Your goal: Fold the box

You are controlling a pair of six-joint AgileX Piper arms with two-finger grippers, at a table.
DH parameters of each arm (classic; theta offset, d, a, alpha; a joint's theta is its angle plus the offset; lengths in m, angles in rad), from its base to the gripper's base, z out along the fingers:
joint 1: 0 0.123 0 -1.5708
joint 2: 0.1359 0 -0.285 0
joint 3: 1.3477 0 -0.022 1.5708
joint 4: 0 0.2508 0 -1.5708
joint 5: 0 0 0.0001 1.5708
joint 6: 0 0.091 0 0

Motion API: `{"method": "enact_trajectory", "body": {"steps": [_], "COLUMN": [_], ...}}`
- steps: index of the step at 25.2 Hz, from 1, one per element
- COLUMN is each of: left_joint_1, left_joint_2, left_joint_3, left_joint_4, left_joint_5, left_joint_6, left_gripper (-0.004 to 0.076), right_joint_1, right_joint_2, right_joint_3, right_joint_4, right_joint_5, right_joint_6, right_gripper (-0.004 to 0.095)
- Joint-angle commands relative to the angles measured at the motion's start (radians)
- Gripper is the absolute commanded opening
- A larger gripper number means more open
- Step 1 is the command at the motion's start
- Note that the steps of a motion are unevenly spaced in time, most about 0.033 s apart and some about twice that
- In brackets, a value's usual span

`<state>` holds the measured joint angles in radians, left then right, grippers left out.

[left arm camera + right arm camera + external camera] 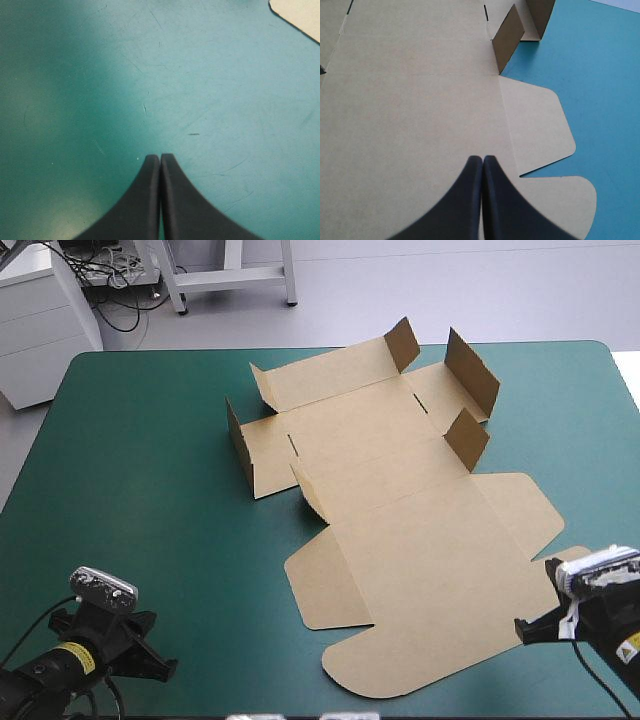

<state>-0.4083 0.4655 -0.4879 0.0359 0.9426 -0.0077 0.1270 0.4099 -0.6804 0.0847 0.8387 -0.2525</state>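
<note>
Teal-green cover spreads over the whole tabletop [140, 460], and on it we see the box [400, 530], a cut sheet of brown board running from the far middle toward the near right edge. Its far half has short walls raised: a corner flap [403, 343] and a taller wall [472, 372] at the far right, a side flap [466, 437] a little nearer, and a left wall [240, 448] on the opposite side. Its near half, the wide lid panel [420, 570] with rounded flaps at its sides, lies flat on the cover.

We find the left arm [85, 655] at the near left corner, well apart from the board. The left jaws are together, meeting in one pointed arch over bare cover, with only a corner of the board [300, 15] showing far ahead.

The right arm [590, 615] sits at the near right edge, just beside the lid's rounded edge. The right jaws are likewise pressed together with nothing between them, their tip over the flat lid panel. Beside them a rounded flap [535, 120] lies flat, and ahead the side flap stands upright. Whether the tip touches the board we cannot tell.
</note>
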Motion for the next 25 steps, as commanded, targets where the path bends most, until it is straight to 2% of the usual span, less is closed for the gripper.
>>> {"method": "enact_trajectory", "body": {"steps": [1, 3, 5, 6, 8, 10, 12, 25], "left_joint_1": [-0.004, -0.004, -0.004, -0.004, -0.004, -0.004, -0.004, -0.004], "left_joint_2": [0.009, 0.009, 0.009, 0.009, 0.009, 0.009, 0.009, 0.009], "left_joint_3": [-0.024, -0.024, -0.024, -0.024, -0.024, -0.024, -0.024, -0.024], "left_joint_4": [-0.007, -0.007, -0.007, -0.007, -0.007, -0.007, -0.007, -0.007], "left_joint_5": [-0.055, -0.055, -0.055, -0.055, -0.055, -0.055, -0.055, -0.048], "left_joint_6": [-0.01, -0.01, -0.01, -0.01, -0.01, -0.01, -0.01, -0.01], "left_gripper": [-0.0032, -0.0032, -0.0032, -0.0032, -0.0032, -0.0032, -0.0032, -0.0032], "right_joint_1": [0.004, 0.004, 0.004, 0.004, 0.004, 0.004, 0.004, 0.004], "right_joint_2": [0.149, 0.249, 0.359, 0.418, 0.512, 0.568, 0.627, 0.944], "right_joint_3": [-0.133, -0.202, -0.272, -0.305, -0.37, -0.411, -0.455, -0.777], "right_joint_4": [-0.01, -0.01, -0.01, -0.01, -0.012, -0.018, -0.033, -0.039], "right_joint_5": [-0.075, -0.075, -0.076, -0.076, -0.076, -0.068, -0.055, 0.048], "right_joint_6": [-0.01, -0.01, -0.01, -0.01, -0.012, -0.027, -0.044, -0.05], "right_gripper": [0.0018, 0.013, 0.0349, 0.0497, 0.0728, 0.0819, 0.0849, 0.0846]}}
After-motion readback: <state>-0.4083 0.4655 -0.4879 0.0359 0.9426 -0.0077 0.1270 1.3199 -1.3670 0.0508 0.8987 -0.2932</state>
